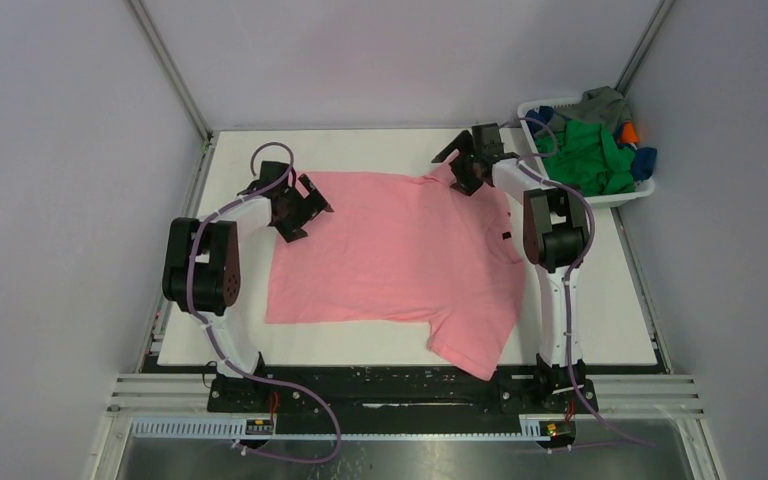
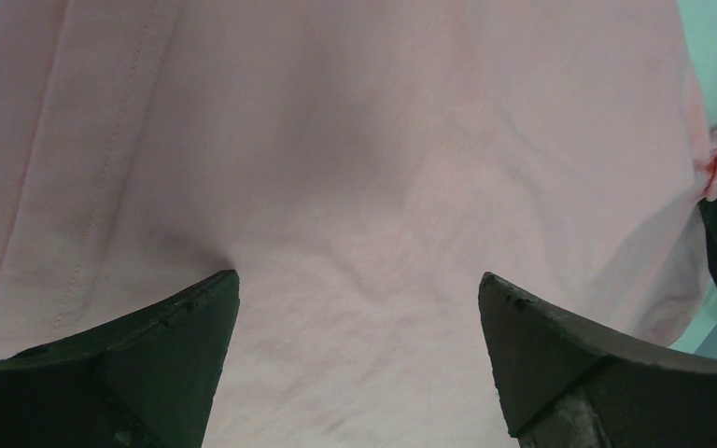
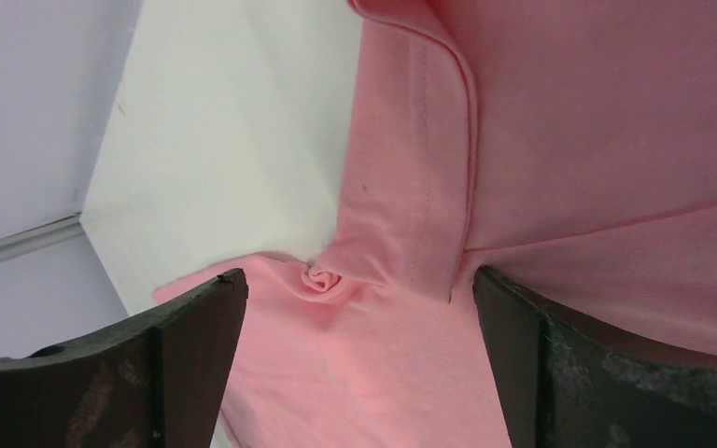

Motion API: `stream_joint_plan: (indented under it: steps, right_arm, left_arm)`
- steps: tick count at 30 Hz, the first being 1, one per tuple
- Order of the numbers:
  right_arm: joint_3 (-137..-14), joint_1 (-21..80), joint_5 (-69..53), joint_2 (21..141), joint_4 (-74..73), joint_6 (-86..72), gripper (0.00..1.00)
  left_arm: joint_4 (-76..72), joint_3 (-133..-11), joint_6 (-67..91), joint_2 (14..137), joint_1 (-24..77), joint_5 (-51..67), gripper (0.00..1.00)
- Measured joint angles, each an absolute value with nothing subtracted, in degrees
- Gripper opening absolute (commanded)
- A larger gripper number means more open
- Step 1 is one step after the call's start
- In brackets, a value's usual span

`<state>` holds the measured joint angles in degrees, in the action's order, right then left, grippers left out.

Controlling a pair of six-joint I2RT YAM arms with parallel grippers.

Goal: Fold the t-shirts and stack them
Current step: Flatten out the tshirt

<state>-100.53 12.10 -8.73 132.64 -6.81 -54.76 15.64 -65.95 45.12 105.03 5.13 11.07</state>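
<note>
A salmon pink t-shirt (image 1: 400, 255) lies spread over the white table, one sleeve hanging toward the near edge. My left gripper (image 1: 300, 210) hovers open over the shirt's far left corner; in the left wrist view only pink cloth (image 2: 355, 187) lies between its fingers (image 2: 177, 336). My right gripper (image 1: 467, 170) stands open above the far right corner, over a crumpled sleeve fold (image 3: 325, 278) of the pink shirt (image 3: 579, 140). More t-shirts, bright green (image 1: 585, 158), grey (image 1: 600, 100), blue (image 1: 644, 160) and orange (image 1: 630, 130), sit bunched in the basket.
A white plastic basket (image 1: 620, 197) stands at the table's far right corner. Grey walls enclose the table (image 1: 380, 145) on three sides. The right arm's links (image 1: 557, 240) rise along the shirt's right edge.
</note>
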Motion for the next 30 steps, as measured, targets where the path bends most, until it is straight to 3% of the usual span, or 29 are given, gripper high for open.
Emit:
stream_joint_plan:
  steps: [21,30]
  right_arm:
    - [-110.2,12.4,-11.6,139.4,-6.0,-56.1,0.99]
    - [-77.8,12.4,-12.9,118.1,-4.7,-53.7,0.99]
  left_arm:
    - [23.5,-68.2,44.4,106.0,5.1,7.6,0.99]
    - [25.6,-64.8,44.0,103.1,5.0,7.8,0.99]
